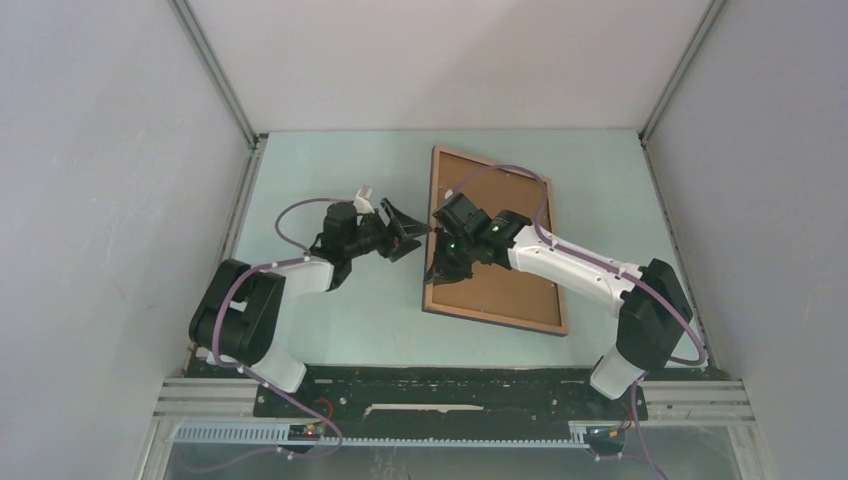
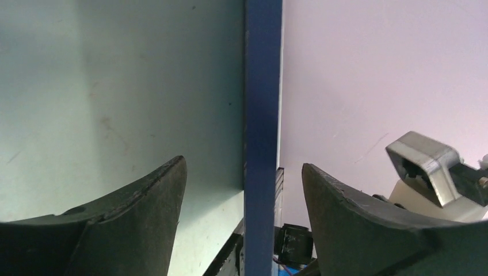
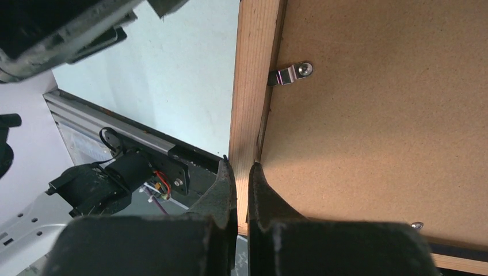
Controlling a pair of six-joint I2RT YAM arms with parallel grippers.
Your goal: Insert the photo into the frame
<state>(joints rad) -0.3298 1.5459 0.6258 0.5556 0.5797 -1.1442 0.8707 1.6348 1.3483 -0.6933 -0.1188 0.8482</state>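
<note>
The frame (image 1: 500,295) is held back side up above the table, its brown board (image 3: 374,115) facing me. My right gripper (image 1: 437,262) is shut on the frame's left wooden rail (image 3: 253,86), one finger on each side (image 3: 239,164). My left gripper (image 1: 412,235) is open just left of that same edge. In the left wrist view a narrow blue strip (image 2: 262,138) stands upright between the open fingers (image 2: 244,162), touching neither. I cannot tell whether it is the photo's edge. The photo's beach picture does not show in any view.
A metal clip (image 3: 290,73) is screwed to the board near the left rail. White walls enclose the pale green table (image 1: 330,320) on three sides. The black base rail (image 1: 450,385) runs along the near edge.
</note>
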